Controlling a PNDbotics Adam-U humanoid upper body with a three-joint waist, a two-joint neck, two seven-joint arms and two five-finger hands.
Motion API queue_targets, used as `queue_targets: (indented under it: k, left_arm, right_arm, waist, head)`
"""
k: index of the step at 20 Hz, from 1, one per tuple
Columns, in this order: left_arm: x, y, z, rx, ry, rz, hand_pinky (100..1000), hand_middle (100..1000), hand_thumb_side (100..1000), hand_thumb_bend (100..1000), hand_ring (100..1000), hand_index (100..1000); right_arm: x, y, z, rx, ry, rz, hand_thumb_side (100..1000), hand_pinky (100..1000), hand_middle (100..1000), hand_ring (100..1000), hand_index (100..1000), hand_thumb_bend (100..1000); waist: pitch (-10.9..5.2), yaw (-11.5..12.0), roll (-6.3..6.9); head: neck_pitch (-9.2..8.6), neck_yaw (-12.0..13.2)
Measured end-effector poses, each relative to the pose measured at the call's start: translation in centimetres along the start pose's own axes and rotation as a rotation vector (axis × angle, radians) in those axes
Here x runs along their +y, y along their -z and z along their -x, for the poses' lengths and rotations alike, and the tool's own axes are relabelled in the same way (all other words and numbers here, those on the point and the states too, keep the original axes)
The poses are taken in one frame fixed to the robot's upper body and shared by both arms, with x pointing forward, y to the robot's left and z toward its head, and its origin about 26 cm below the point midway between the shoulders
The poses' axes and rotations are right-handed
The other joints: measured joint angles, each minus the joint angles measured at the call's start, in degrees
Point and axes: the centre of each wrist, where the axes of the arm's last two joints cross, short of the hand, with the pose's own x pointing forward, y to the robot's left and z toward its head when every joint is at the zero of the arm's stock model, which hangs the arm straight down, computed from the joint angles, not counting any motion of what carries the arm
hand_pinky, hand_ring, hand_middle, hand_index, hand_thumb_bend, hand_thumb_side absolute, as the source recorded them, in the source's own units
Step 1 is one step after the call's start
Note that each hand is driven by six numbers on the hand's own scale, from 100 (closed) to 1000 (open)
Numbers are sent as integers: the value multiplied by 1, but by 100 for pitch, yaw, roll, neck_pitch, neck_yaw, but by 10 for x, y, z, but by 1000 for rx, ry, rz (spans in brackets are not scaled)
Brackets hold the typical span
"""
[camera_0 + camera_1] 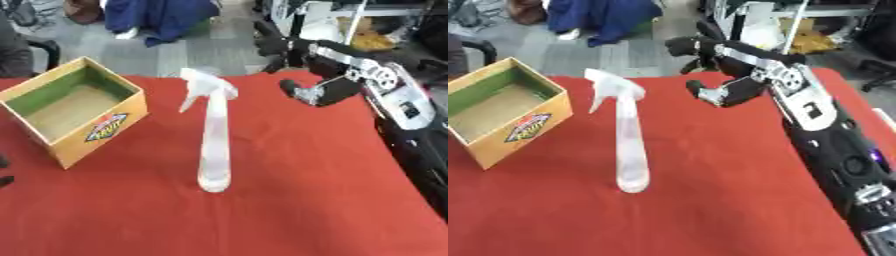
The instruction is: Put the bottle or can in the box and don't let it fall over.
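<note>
A tall, pale translucent spray bottle [214,145] stands upright near the middle of the red table [289,200], its trigger head pointing left. To its left sits an open cardboard box [98,131] with a green and tan inside and nothing visible in it. My right hand [728,60] hangs open above the table's far right, fingers spread towards the bottle's head but well apart from it. Of my left hand only dark fingertips [4,172] show at the left edge of the left eye view.
The table's far edge runs just behind the box and the bottle. Beyond it are a grey floor, blue cloth [162,17] and equipment. My right arm [824,135] covers the table's right side.
</note>
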Motion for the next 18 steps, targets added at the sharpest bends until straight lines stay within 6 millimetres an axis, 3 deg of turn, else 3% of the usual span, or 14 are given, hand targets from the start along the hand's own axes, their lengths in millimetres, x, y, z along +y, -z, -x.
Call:
queue_targets:
  k: [8, 18]
  left_arm:
    - [-3, 1, -1, -2, -3, 19, 752, 627, 903, 100, 860, 725]
    - [-7, 4, -2, -10, -18, 43, 752, 626, 901, 100, 859, 725]
  right_arm:
    - [-4, 13, -6, -13, -63, -14, 235, 841, 1000, 1000, 966, 100]
    - [8, 26, 0, 16, -60, -55, 213, 783, 1000, 1000, 939, 100]
  waist:
    - [0, 207, -51]
    - [0, 452, -79]
  head:
    - [-46, -186]
    - [-47, -480]
